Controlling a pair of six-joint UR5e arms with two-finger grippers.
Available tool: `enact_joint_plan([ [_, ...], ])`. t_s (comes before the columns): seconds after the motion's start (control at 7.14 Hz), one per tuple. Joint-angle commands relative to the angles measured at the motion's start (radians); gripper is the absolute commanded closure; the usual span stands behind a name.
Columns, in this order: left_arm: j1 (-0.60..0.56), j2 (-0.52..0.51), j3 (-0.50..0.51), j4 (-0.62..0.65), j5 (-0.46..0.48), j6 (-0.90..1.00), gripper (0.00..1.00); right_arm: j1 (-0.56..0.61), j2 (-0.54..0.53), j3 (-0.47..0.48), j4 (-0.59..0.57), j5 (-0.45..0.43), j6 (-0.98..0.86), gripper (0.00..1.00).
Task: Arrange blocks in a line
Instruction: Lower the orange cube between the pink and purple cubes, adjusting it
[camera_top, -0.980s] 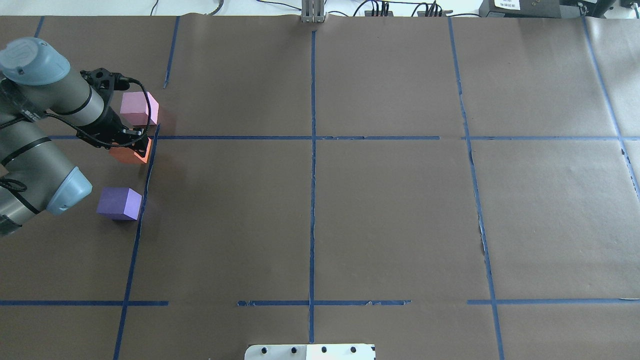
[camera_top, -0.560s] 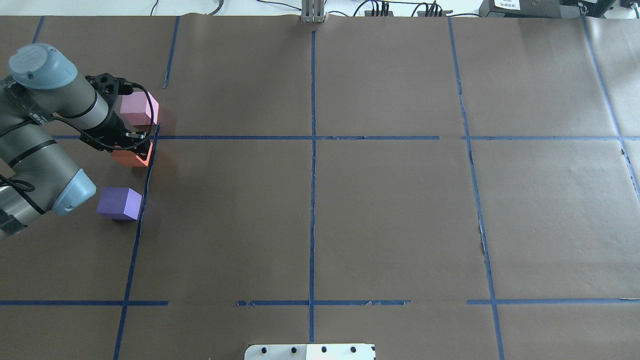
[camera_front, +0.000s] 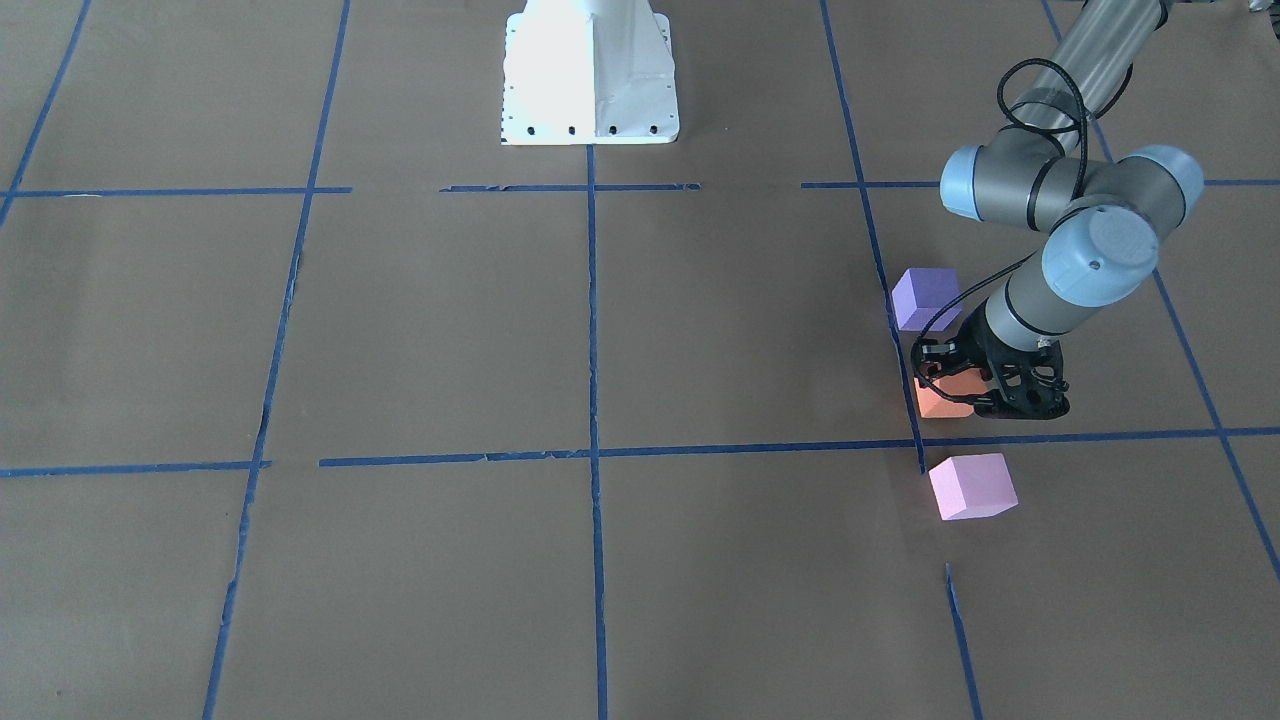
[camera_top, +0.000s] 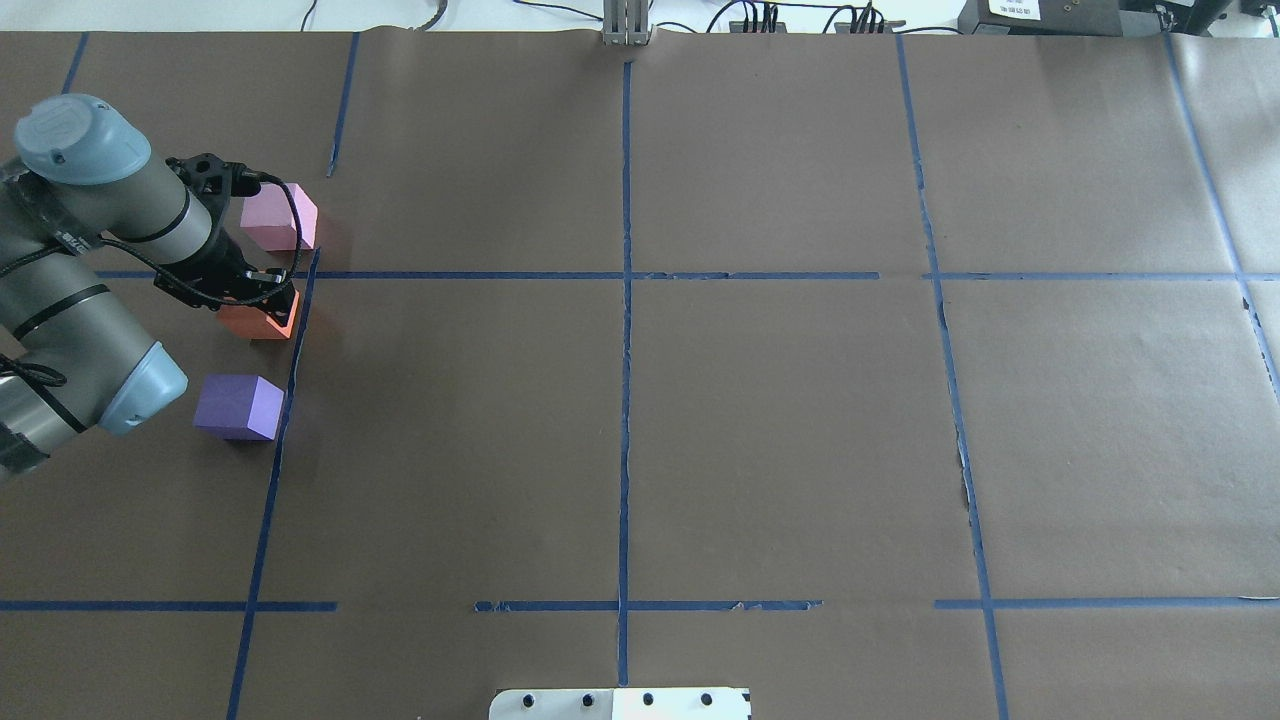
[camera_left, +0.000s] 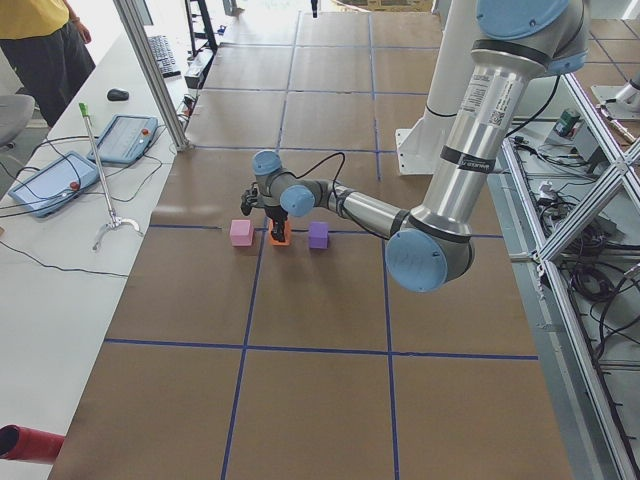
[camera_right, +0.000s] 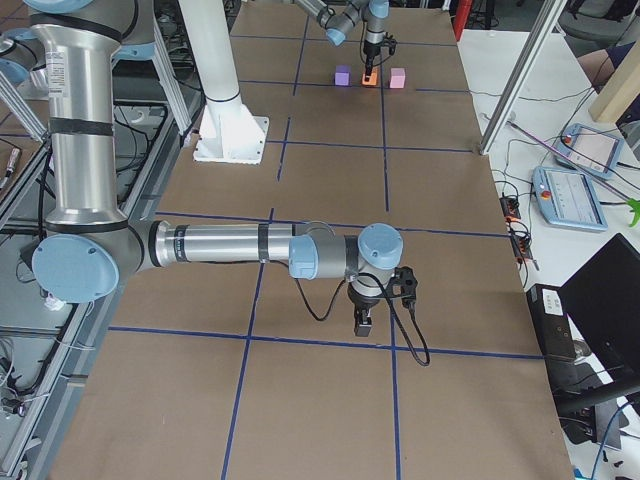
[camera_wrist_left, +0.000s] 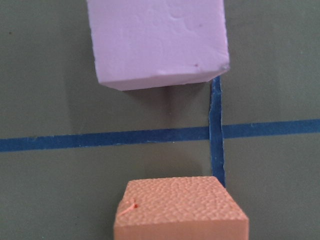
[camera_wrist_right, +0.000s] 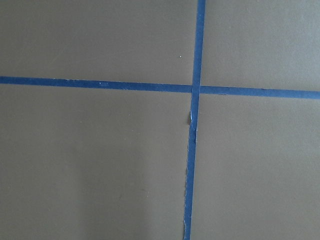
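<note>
Three foam blocks lie in a row at the table's left side. The pale pink block (camera_top: 278, 218) (camera_front: 972, 486) is farthest, the orange block (camera_top: 258, 320) (camera_front: 943, 402) is in the middle, and the violet-purple block (camera_top: 238, 406) (camera_front: 927, 297) is nearest the robot. My left gripper (camera_top: 258, 298) (camera_front: 952, 385) stands down over the orange block with its fingers on either side, shut on it at table level. The left wrist view shows the orange block (camera_wrist_left: 180, 210) close below and the pink block (camera_wrist_left: 157, 40) beyond. My right gripper (camera_right: 363, 325) points down over bare paper far from the blocks; it is empty, but I cannot tell whether it is open or closed.
Brown paper with blue tape lines (camera_top: 625, 275) covers the table. The blocks lie just left of one tape line (camera_top: 285, 400). The white robot base (camera_front: 588, 70) stands at the near middle edge. Tablets and cables (camera_left: 60, 180) lie on a side bench.
My left gripper and the orange block have shifted slightly toward the robot and leftward, away from the pink block. The pink and purple blocks have not moved.
</note>
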Motion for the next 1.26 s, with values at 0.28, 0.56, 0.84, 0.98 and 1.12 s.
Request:
enact_joint_plan([
  [0.28, 0.002, -0.001, 0.021, -0.010, -0.024, 0.000, 0.37, 0.000, 0.000, 0.000, -0.001, 0.000, 0.000, 0.00],
  [0.56, 0.002, -0.001, 0.022, -0.010, -0.024, 0.000, 0.17, 0.000, 0.000, 0.000, -0.001, 0.002, 0.000, 0.00],
  [0.84, 0.002, -0.001, 0.026, -0.010, -0.022, 0.011, 0.01, 0.000, 0.000, 0.000, -0.001, 0.000, 0.000, 0.00],
  [0.98, 0.002, 0.001, 0.026, -0.012, -0.022, 0.011, 0.01, 0.000, 0.000, 0.000, -0.001, 0.000, 0.000, 0.00],
  [1.12, 0.002, 0.002, 0.026, -0.012, -0.022, 0.011, 0.01, 0.000, 0.000, 0.000, 0.000, 0.000, 0.000, 0.00],
])
